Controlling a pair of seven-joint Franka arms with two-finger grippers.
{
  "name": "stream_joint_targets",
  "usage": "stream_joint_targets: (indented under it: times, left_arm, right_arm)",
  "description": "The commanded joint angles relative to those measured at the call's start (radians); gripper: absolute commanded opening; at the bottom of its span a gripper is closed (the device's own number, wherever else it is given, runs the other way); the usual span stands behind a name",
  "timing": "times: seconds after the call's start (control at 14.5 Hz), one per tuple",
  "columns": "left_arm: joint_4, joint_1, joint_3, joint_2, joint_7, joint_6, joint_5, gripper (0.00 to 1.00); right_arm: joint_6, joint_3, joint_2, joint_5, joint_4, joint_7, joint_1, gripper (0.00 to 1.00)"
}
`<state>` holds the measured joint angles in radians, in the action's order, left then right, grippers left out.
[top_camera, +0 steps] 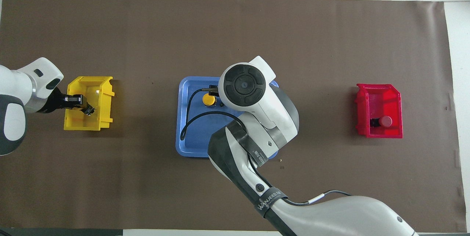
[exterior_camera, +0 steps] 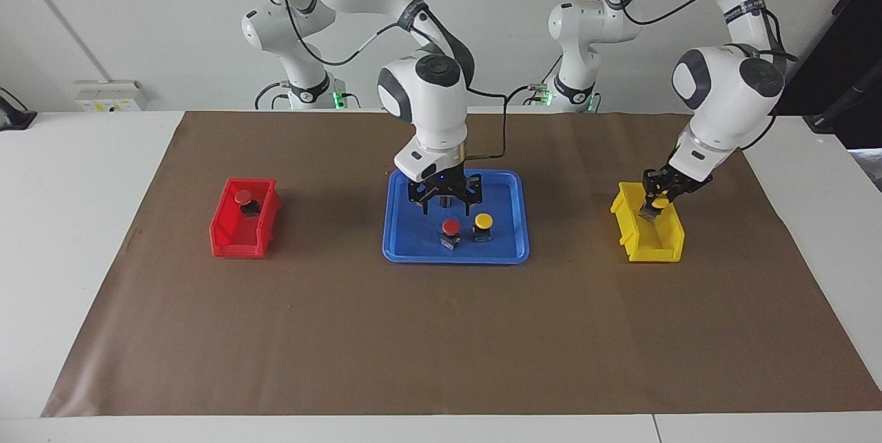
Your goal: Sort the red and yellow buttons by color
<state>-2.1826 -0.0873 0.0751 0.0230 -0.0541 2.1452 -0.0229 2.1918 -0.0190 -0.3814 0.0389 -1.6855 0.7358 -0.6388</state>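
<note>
A red button (exterior_camera: 450, 226) and a yellow button (exterior_camera: 484, 221) stand on the blue tray (exterior_camera: 406, 243) in the middle of the table. My right gripper (exterior_camera: 446, 207) hangs open high above the tray, beside the red button on the robots' side. In the overhead view the right arm hides the tray's red button; the yellow one (top_camera: 209, 100) shows. A second red button (exterior_camera: 243, 198) lies in the red bin (exterior_camera: 227, 236), also seen from overhead (top_camera: 383, 121). My left gripper (exterior_camera: 654, 207) is above the yellow bin (exterior_camera: 651, 250), shut on a yellow button (exterior_camera: 660, 202).
A brown mat (exterior_camera: 441, 333) covers the table. The red bin (top_camera: 378, 93) is at the right arm's end, the yellow bin (top_camera: 104, 93) at the left arm's end, the blue tray (top_camera: 187, 93) between them.
</note>
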Motion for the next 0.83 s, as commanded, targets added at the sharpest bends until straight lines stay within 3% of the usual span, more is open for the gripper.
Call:
stream_joint_targets:
  times: [0.0,0.07,0.21,0.35,0.41,0.62,0.76]
  left_arm:
    - [-0.08,0.017,-0.012,0.037,-0.013,0.059,-0.011,0.03]
    - [-0.08,0.017,-0.012,0.031,-0.013,0.059,-0.011,0.05]
    - [-0.088,0.017,-0.012,0.023,-0.016,0.071,-0.011,0.19]
    - [-0.094,0.017,-0.012,0.023,-0.013,0.091,-0.011,0.49]
    - [-0.086,0.015,-0.012,0.02,-0.001,0.085,-0.011,0.56]
    - [-0.059,0.006,-0.012,0.021,-0.001,0.061,-0.011,0.58]
    - [0.028,0.003,-0.014,0.035,-0.001,-0.052,-0.011,0.58]
  right_arm:
    - [0.061,-0.004,0.007,0.033,-0.059,0.016,-0.001,0.89]
    - [0.08,-0.004,0.006,0.035,-0.071,0.016,-0.004,0.88]
    - [0.109,-0.004,0.006,0.035,-0.097,0.016,-0.004,0.86]
    - [0.12,-0.006,0.007,0.035,-0.106,0.013,-0.002,0.83]
    - [0.121,-0.004,0.006,0.035,-0.106,0.011,-0.001,0.82]
    - [0.137,-0.006,0.001,0.036,-0.108,0.01,-0.001,0.81]
    - [0.152,-0.006,-0.007,0.036,-0.108,0.008,-0.001,0.8]
